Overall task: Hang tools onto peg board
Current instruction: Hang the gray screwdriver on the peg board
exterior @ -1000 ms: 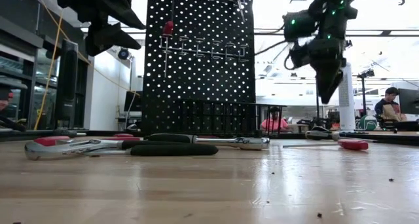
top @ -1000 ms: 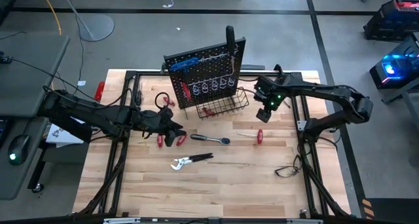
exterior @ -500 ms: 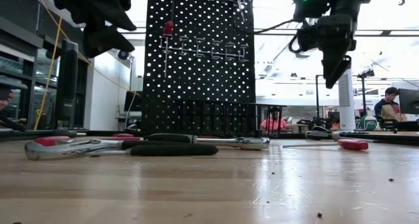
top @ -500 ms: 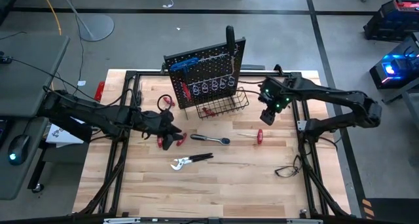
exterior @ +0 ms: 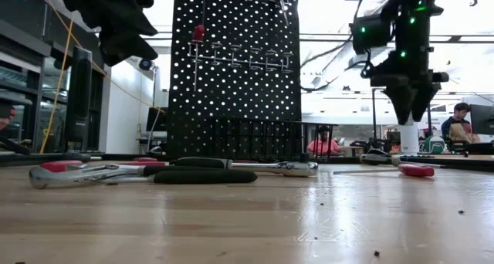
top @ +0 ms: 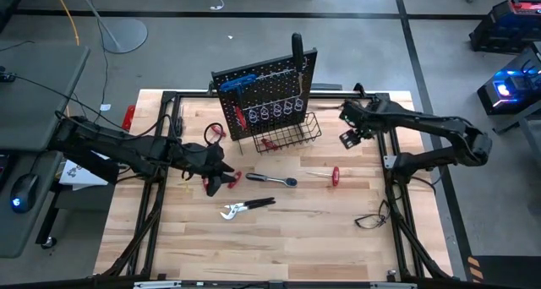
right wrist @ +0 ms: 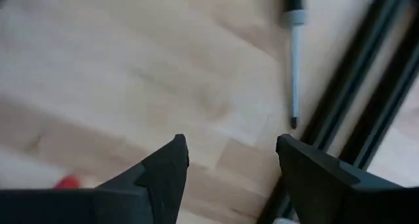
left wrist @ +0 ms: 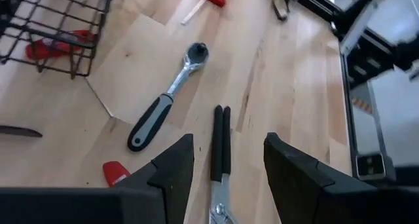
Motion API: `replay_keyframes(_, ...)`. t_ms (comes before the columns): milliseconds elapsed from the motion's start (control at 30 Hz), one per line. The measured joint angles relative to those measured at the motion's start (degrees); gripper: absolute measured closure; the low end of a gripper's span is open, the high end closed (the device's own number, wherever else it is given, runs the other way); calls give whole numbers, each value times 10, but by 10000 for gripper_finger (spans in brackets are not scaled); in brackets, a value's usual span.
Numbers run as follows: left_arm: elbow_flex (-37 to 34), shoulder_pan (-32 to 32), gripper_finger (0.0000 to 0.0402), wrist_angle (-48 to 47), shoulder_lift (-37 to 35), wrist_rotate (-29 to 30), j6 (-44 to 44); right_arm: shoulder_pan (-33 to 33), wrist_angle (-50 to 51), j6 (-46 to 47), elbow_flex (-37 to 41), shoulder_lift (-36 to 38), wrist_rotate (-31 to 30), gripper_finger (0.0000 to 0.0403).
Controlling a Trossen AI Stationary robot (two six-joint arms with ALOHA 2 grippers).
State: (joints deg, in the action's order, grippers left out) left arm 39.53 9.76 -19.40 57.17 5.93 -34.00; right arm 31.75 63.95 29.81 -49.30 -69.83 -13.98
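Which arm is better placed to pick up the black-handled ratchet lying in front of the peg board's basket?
Left, probably. The left gripper hovers open just beside the ratchet, which lies ahead of its fingers in the left wrist view. The right gripper, also open, sits farther off, nearer the table's right edge.

One black upright perforated metal peg board (top: 264, 93) stands on the table, with one black wire basket (top: 287, 132) at its foot; one black-handled silver ratchet wrench (top: 270, 180), one pair of black-handled silver pliers (top: 247, 207) and one red-handled T-shaped screwdriver (top: 330, 175) lie loose on the wood; two dark two-finger grippers, left gripper (top: 221, 181) and right gripper (top: 348, 139), hang above it.
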Motion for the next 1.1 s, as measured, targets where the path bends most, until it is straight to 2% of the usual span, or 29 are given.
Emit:
replay_keyframes(100,0,0,233,7,0,22,-29,40,-37,-3,0,0,-22,178)
replay_keyframes(233,0,0,233,33,2,66,-33,103,-137,-82,0,-9,-67,178)
replay_keyframes(467,0,0,233,49,2,136,-63,238,-253,-216,0,-107,-2,178)
replay_keyframes(533,0,0,233,54,2,142,-79,264,-261,-243,-3,-141,37,178)
replay_keyframes(600,0,0,233,68,3,152,-116,272,-246,-256,-15,-165,83,180)
replay_keyframes(667,0,0,233,85,2,162,-139,269,-266,-273,-27,-174,101,184)
replay_keyframes(833,0,0,233,107,2,188,-135,271,-294,-279,-31,-189,51,199)
replay_keyframes(967,0,-1,233,109,3,219,-135,266,-286,-221,-31,-193,54,216)
replay_keyframes(1100,0,-14,233,126,3,200,-133,268,-299,-163,-31,-206,55,228)
